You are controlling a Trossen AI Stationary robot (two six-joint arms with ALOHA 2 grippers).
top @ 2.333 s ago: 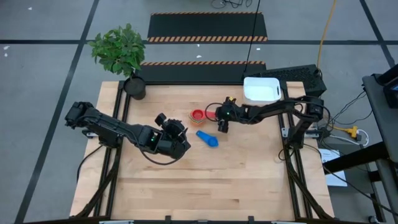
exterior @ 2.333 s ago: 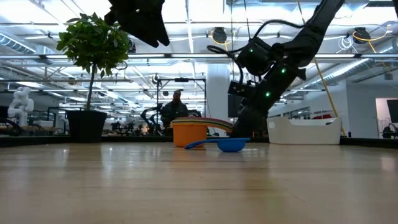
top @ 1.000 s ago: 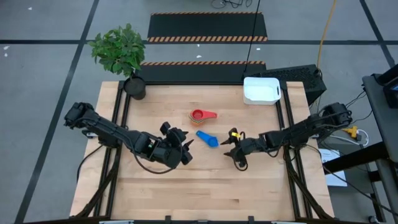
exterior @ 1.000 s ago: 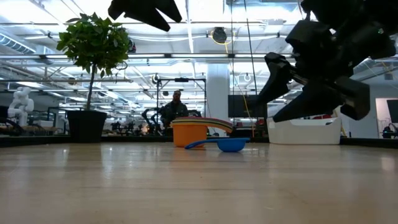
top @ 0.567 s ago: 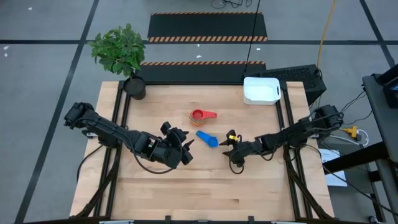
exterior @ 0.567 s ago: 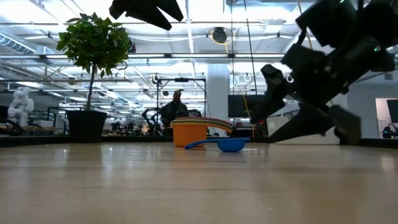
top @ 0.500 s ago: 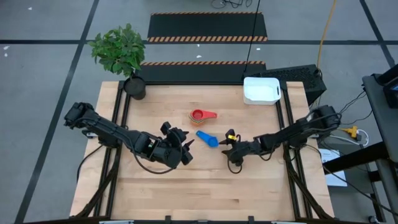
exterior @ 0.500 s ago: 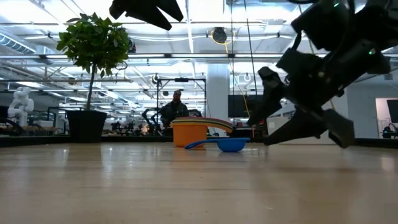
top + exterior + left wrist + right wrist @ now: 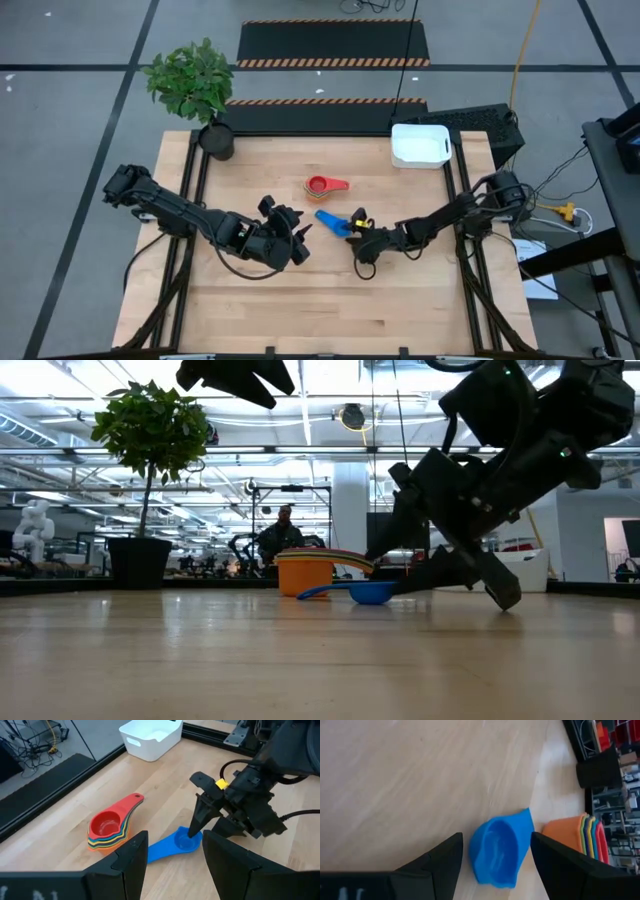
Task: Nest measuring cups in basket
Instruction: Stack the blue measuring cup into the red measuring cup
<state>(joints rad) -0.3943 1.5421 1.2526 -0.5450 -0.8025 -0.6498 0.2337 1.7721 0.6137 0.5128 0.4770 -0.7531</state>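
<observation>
two dark six-joint arms, matte black angular housings, looped black cables along the links, yellow tag on the right end effector [image 9: 358, 240], flat dark blunt-tipped fingers [image 9: 129, 861]

Both arms reach toward mid-table, the left pincer [image 9: 298, 238] and right pincer [image 9: 357, 232] both open.
</observation>
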